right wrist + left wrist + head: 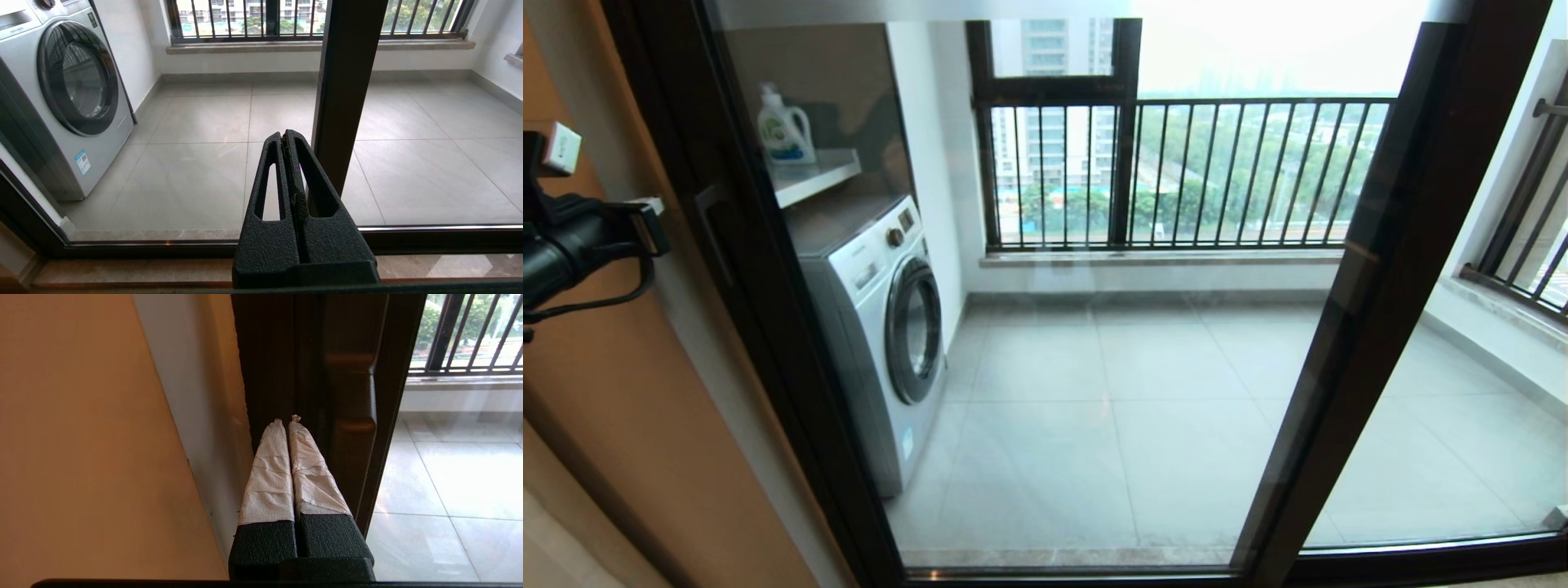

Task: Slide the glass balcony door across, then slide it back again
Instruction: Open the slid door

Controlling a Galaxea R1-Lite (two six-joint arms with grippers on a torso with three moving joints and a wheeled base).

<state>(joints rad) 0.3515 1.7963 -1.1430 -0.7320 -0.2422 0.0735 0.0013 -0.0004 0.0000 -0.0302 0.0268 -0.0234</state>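
The glass balcony door is a tall clear pane in a dark frame; its left upright point(760, 310) stands against the wall and carries a slim vertical handle point(712, 233). My left arm point(572, 241) is raised at the left edge of the head view. In the left wrist view the left gripper point(286, 418) is shut and empty, its white-wrapped fingers point(269, 473) pointing at the dark upright point(278, 355) just beside the handle point(351, 416). The right gripper point(284, 136) is shut and empty, low in front of the glass, next to the middle upright point(347, 81).
Behind the glass stand a washing machine point(882, 327), a detergent bottle point(783, 126) on a shelf and a barred window point(1176, 171). A second glass panel point(1445, 425) fills the right side. An orange-brown wall point(605, 408) lies on the left, with the floor track point(122, 245) below.
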